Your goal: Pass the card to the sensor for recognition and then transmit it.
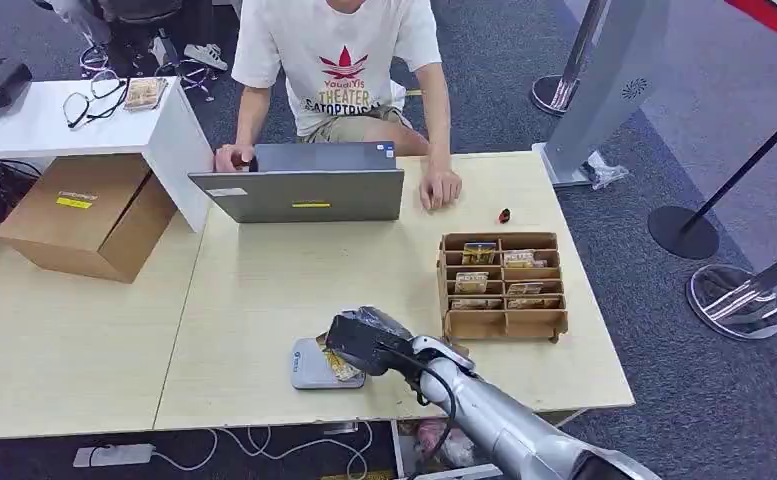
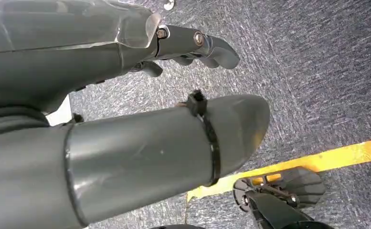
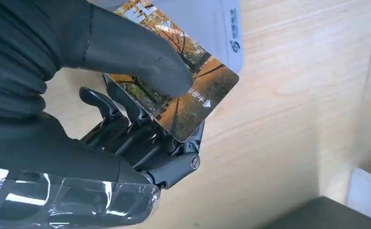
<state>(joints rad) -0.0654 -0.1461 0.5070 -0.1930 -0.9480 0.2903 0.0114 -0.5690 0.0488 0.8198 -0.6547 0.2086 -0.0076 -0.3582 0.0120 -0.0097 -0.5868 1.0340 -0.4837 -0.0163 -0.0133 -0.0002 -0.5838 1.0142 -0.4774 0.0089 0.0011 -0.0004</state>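
Holding card over grey sensor at desk's six o'clock, right robot hand clamped on it; recognition step, handover likely next; left robot hand hanging empty, fingers extended.

At the top centre of the head view, the person's white T-shirt carries a red leaf logo above the words "THEATER" and, higher, a smaller line that seems to read "YouaiYis". The lettering on the card and on the grey sensor is too small to read.
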